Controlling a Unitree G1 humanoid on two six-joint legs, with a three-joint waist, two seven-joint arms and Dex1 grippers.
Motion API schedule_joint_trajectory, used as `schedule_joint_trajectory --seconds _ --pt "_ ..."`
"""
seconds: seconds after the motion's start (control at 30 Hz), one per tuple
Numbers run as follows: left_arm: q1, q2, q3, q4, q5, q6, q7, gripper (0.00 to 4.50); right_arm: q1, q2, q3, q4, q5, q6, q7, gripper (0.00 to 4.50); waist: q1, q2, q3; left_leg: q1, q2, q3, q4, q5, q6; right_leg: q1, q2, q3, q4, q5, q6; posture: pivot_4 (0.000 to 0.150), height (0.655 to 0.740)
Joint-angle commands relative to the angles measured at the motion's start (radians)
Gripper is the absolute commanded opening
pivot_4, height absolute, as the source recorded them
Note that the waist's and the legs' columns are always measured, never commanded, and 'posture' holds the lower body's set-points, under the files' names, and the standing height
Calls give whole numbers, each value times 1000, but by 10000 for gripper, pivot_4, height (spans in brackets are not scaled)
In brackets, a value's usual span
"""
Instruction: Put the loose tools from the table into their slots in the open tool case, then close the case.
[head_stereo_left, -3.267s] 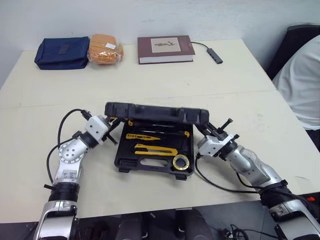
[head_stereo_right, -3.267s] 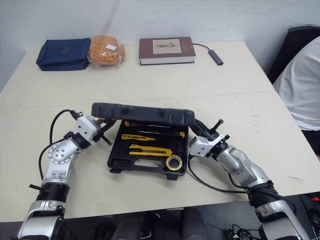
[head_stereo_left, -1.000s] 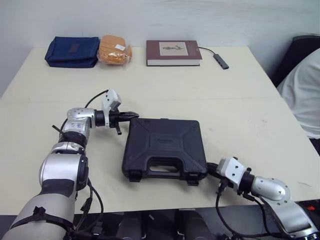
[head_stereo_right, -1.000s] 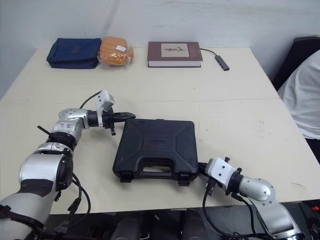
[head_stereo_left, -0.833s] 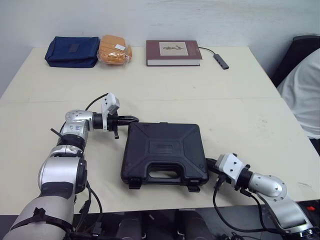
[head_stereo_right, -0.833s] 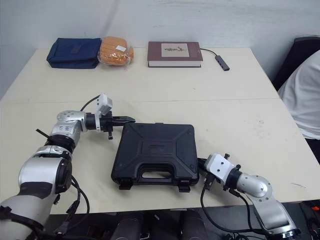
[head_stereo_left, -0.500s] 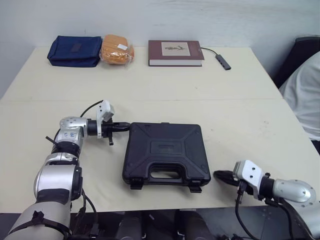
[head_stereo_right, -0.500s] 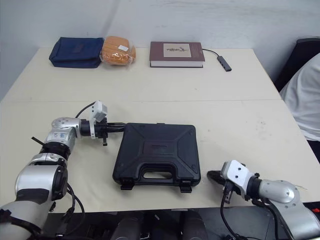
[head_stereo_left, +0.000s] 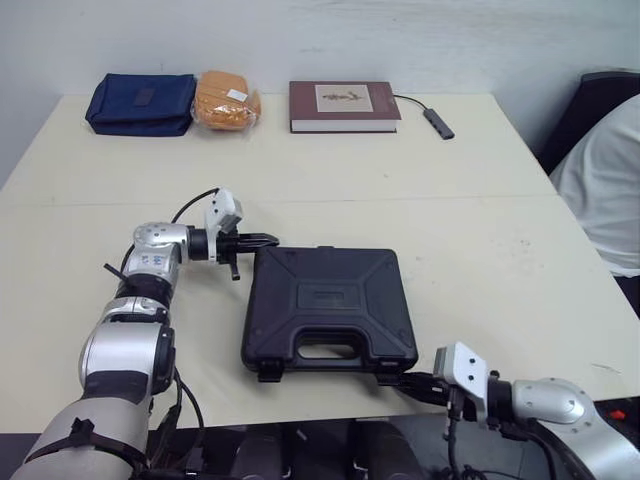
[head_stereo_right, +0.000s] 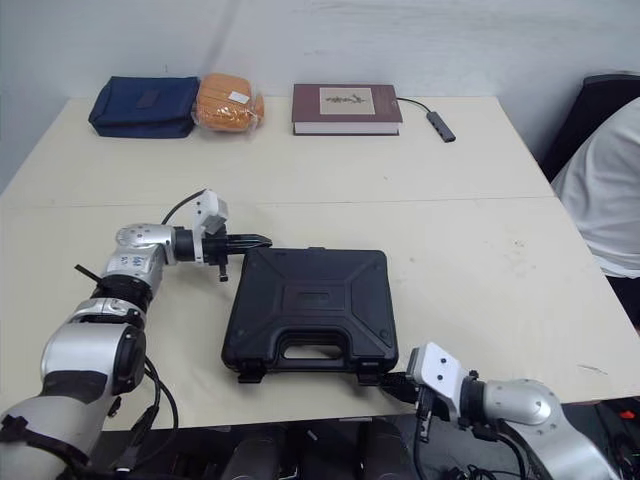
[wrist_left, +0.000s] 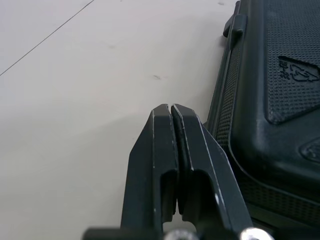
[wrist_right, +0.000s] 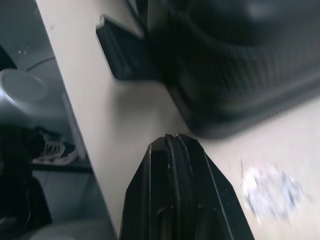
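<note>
Where the tool case (head_stereo_left: 328, 310) lies: flat on the cream table (head_stereo_left: 500, 230), near the front edge and about midway across, its handle (head_stereo_left: 330, 350) side toward the robot.
Case state: lid down on the base, with no tools to be seen on the tabletop around it.
Latches: two tabs jut from the near edge, the left latch (head_stereo_left: 268, 372) and the right latch (head_stereo_left: 388, 376); whether they are snapped home cannot be told.
Left gripper (head_stereo_left: 268, 239): level with the tabletop at the far left corner of the case, its two black fingers pressed together with no gap and nothing between them. The tip is just beside the case wall, and contact cannot be judged.
Right gripper (head_stereo_left: 392, 380): low at the near right corner, its fingers likewise together and empty, pointing at the right latch from just beside it.
Far edge of the table: a navy zip pouch (head_stereo_left: 140, 103), a wrapped orange packet (head_stereo_left: 226, 98) touching its right side, a maroon book (head_stereo_left: 343, 105), and a small grey cable adapter (head_stereo_left: 437, 122) beside the book.
Right margin: a person in a white top (head_stereo_left: 600, 190), seated well apart from the case.
</note>
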Motion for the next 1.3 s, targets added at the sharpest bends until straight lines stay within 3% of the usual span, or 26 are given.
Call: schedule_joint_trajectory --seconds 0.03,0.33,0.63,0.83,1.1,1.3 --pt "3 -1 -18 -5 7 1 -54 249 -40 51 11 63 -84 -77 -76 0 -1 0 0 0 0 0 0 0 0 0 0 0 0 0 0 1500 7400" --pt "105 57 14 -130 -58 66 -118 249 -192 94 18 231 -153 -167 -94 0 -6 0 0 1 0 1 1 0 0 0 -1 2 1 0 0 1500 7400" --pt "352 102 56 -538 -163 258 -56 249 -364 128 35 410 -192 -240 -96 0 -9 1 0 1 0 1 2 0 0 0 -3 4 2 0 0 1500 7400" --pt "554 97 114 -850 -246 411 82 249 -444 162 44 499 -217 -273 -108 0 -21 1 0 1 0 0 2 0 0 0 -4 7 2 0 0 1500 7400" --pt "692 84 186 -1040 -324 518 243 249 -444 176 27 535 -226 -312 -136 0 -24 2 0 1 -1 -2 0 0 -2 1 -5 8 1 0 0 1500 7400" --pt "655 108 266 -1012 -381 467 284 249 -370 139 -22 453 -207 -285 -138 0 -14 2 0 1 -1 -4 -2 0 -3 1 -5 7 0 -1 -1 1500 7400"
